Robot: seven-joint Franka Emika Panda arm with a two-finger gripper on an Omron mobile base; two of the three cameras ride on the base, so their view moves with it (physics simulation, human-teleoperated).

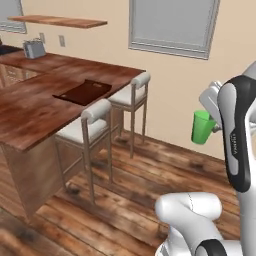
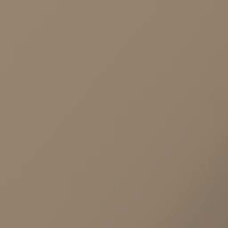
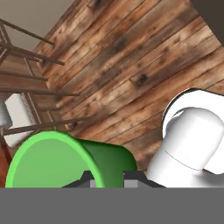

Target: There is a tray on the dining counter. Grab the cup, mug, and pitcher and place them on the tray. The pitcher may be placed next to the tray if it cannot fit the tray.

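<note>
From the left base view I see the cup [image 1: 202, 127] held up in the air near the arm, well apart from the tray [image 1: 83, 92] on the bench [image 1: 30, 110]. Lettering on the arm looks unreadable. Hand view: fingers [image 3: 89, 179] clamped on the cup's rim above plank floor [image 3: 131, 65].

We see the cup [image 1: 202, 127], bright green, held up in the air just beside our arm's hand. Well off to the hand's left lies the dining counter [image 1: 30, 107], the tray [image 1: 82, 92] flat upon it. Two stools [image 1: 92, 120] stand between.
</note>
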